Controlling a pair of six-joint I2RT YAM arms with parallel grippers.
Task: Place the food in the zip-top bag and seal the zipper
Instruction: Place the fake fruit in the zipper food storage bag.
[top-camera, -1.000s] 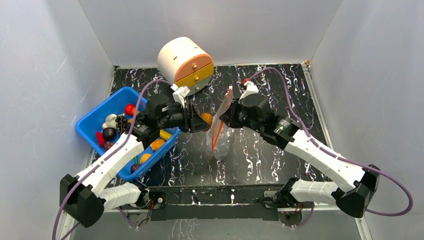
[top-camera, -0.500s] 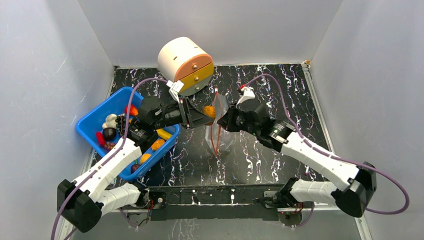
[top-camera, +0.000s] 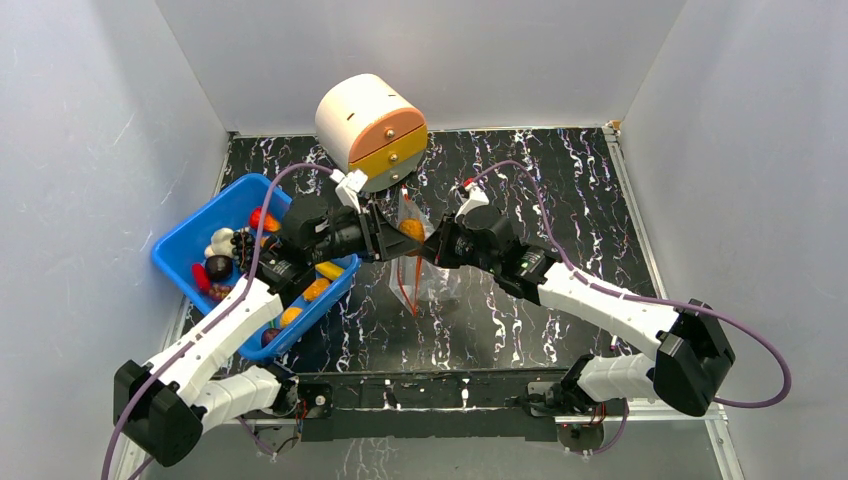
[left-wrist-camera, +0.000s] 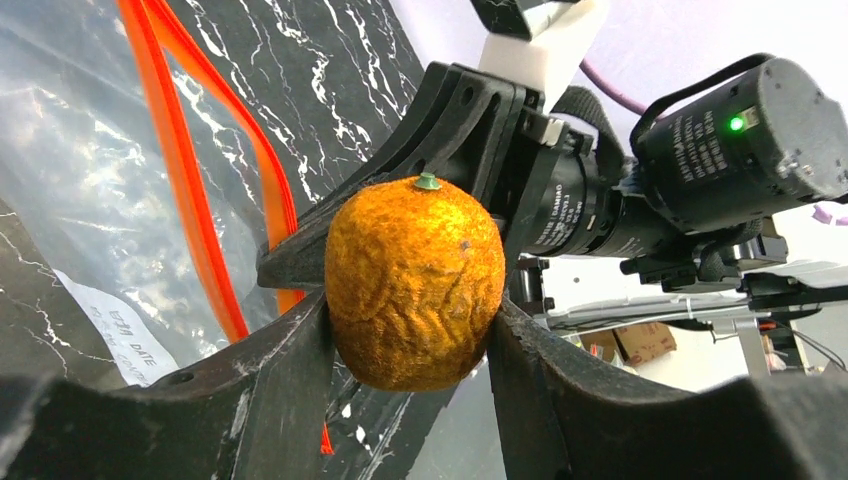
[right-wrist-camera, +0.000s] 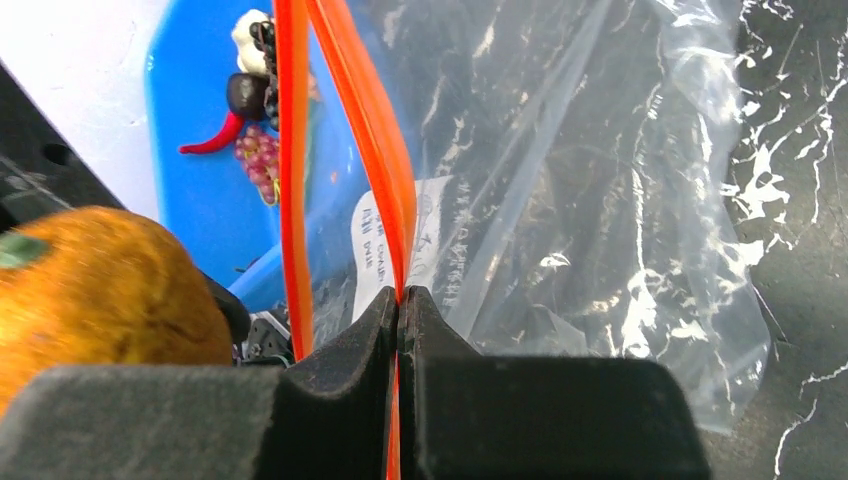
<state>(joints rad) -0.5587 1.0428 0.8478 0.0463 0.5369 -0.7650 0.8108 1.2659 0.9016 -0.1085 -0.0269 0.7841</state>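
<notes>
1. So, the left gripper (left-wrist-camera: 405, 345) jaws are clamping an orange fruit (left-wrist-camera: 413, 280), hovering right at the mouth of the zip-top bag (right-wrist-camera: 600, 200).
2. The right gripper (right-wrist-camera: 400, 310) jaws are pinching the zipper (right-wrist-camera: 375, 130) tight, holding the bag up over the worktop (top-camera: 560, 200). I'm thinking the fruit should be going between the two orange strips, well inside, before letting go.
3. The white label (left-wrist-camera: 110, 330) is showing "DATE", I think; the rest is too small.
4. The rest of the food (top-camera: 225, 250) is sitting in the blue bin (top-camera: 200, 225).

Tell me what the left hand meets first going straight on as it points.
Probably the right hand, shut on the zipper just beyond the held orange; the zip-top bag opens slightly aside. Depth is unclear.
</notes>
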